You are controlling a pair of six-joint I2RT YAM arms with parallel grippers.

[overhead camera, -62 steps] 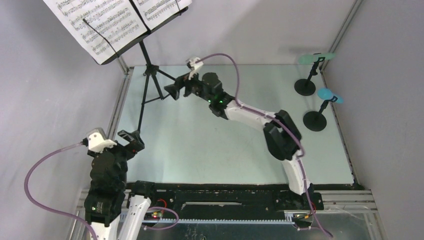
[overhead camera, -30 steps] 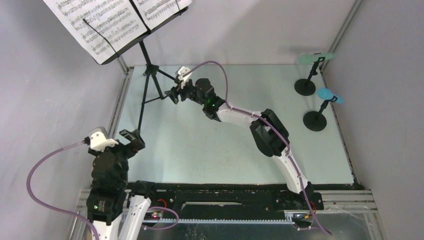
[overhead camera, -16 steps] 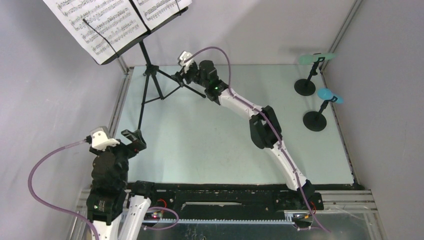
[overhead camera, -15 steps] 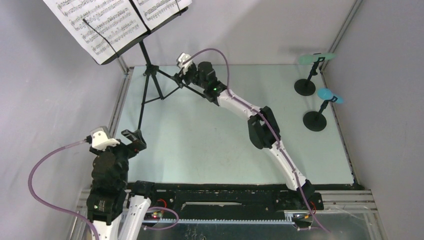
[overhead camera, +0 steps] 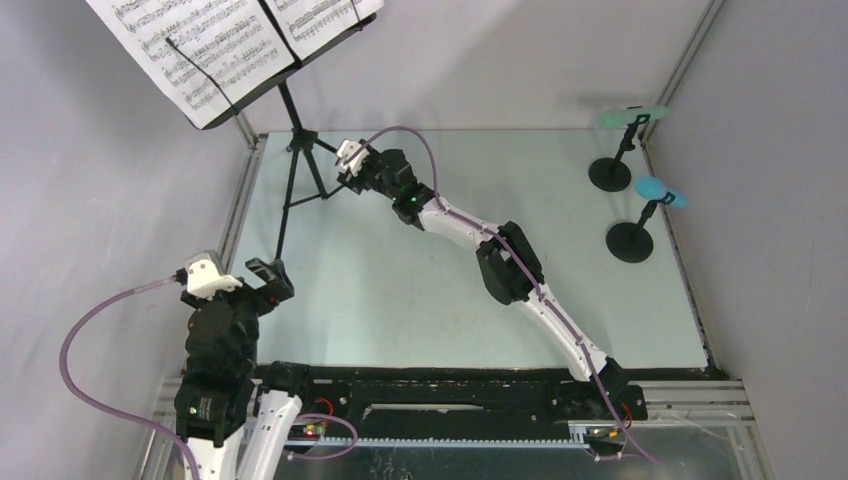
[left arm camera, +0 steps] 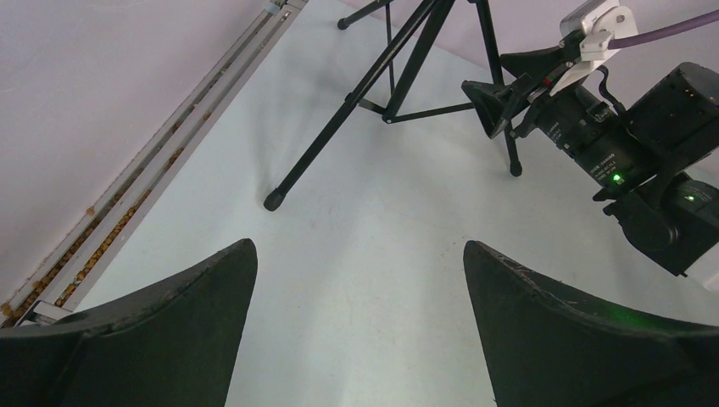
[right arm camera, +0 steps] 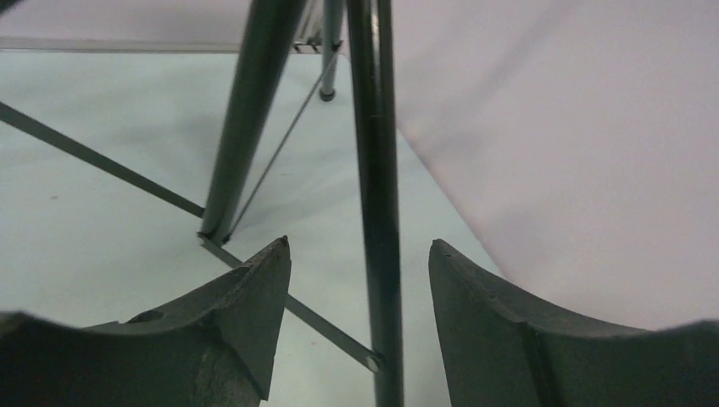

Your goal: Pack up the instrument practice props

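The black tripod music rack point(overhead camera: 293, 115) stands at the far left corner with white sheet-music pages point(overhead camera: 200, 45) on its desk. My right gripper point(overhead camera: 340, 175) is open at the tripod's base; in the right wrist view point(right arm camera: 356, 254) one thin black leg point(right arm camera: 377, 195) stands between the jaws, untouched. My left gripper point(overhead camera: 270, 278) is open and empty at the near left, and from the left wrist view point(left arm camera: 356, 254) it faces the tripod point(left arm camera: 407, 76). The mint-green microphone point(overhead camera: 630, 117) and blue microphone point(overhead camera: 660, 190) sit on their black round-based holders point(overhead camera: 609, 173) point(overhead camera: 630, 242) at the far right.
Grey walls close in the pale table point(overhead camera: 420, 290) on the left, back and right. A metal rail point(left arm camera: 153, 170) runs along the left edge. The right arm point(overhead camera: 500, 265) stretches diagonally across the table's middle.
My right arm has reached further left and the open gripper has come around a tripod leg. The left gripper has barely moved.
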